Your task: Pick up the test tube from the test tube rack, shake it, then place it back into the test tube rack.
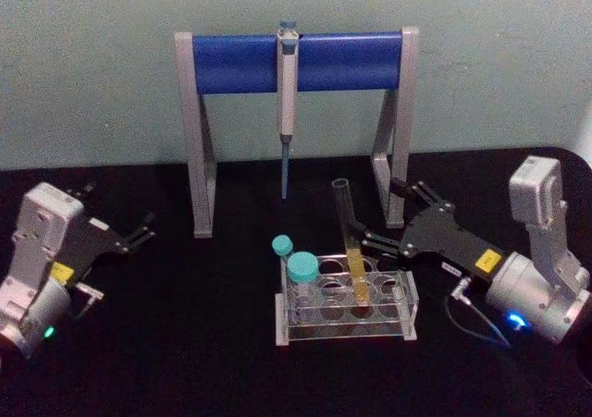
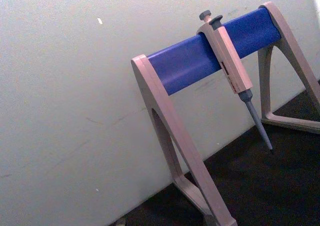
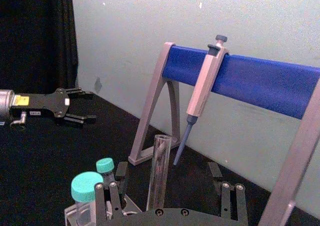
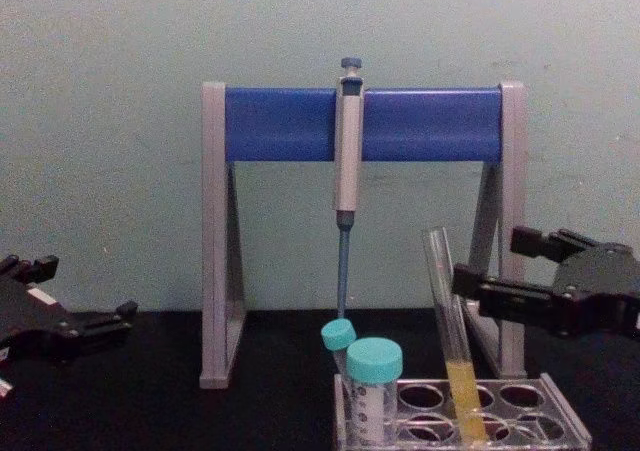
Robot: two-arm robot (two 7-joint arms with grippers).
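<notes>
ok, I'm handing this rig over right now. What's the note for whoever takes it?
Left gripper: open, idle over the table's left side, far from the rack.
Right gripper: open, level with the upper part of the test tube, reaching in from the right. The right wrist view shows the tube between its fingers, not gripped.
Test tube: seated in the test tube rack, leaning, with yellow liquid in its lower part.
Done: only the approach.
Left: close on the tube, lift it out, shake it, set it back in the rack.
</notes>
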